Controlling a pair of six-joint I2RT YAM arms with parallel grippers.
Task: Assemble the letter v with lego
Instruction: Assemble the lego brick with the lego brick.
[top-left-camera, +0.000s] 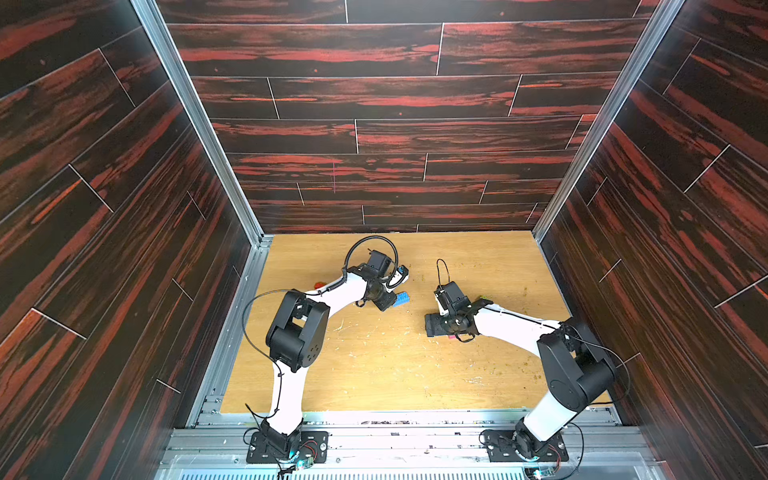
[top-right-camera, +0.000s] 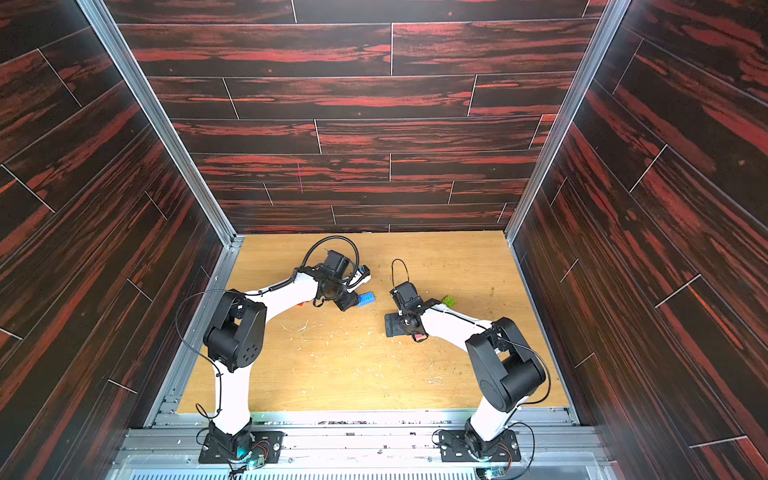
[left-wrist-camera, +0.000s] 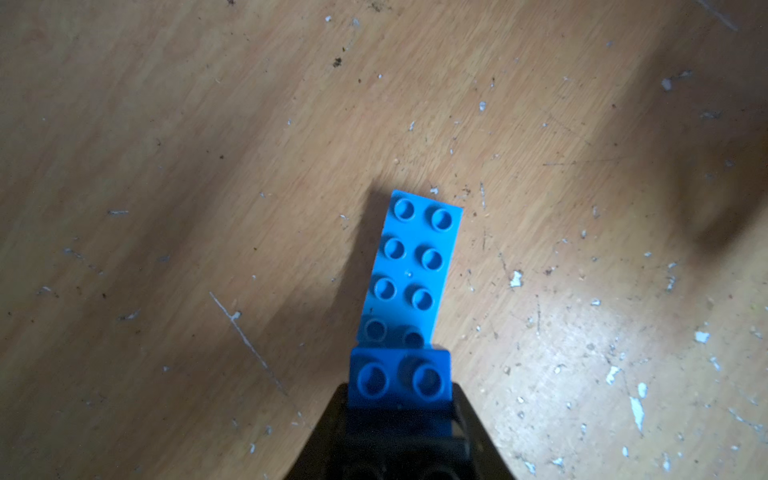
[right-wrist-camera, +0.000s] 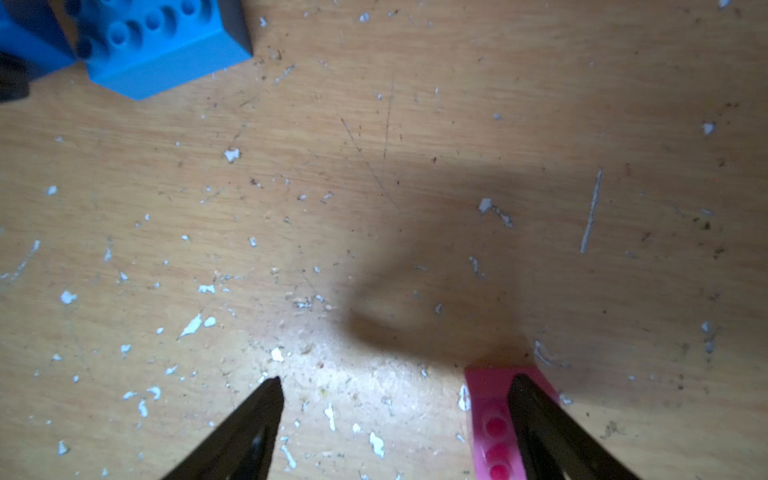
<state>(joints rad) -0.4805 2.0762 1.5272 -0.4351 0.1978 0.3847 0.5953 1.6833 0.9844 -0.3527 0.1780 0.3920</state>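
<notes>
Left jaws are clamped on a dark blue brick (left-wrist-camera: 399, 382). Touching it, the long light blue brick (left-wrist-camera: 411, 266) lies on the bench (left-wrist-camera: 166, 166), long axis running mostly left to right. Right jaws gape wide, pink brick (right-wrist-camera: 490, 415) right by one of them, well apart from the light blue brick.

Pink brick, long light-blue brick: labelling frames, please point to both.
Long light-blue brick (left-wrist-camera: 409, 272): left wrist view, studded top face.
Pink brick (right-wrist-camera: 488, 395): right wrist view, top face beside its studs.
</notes>
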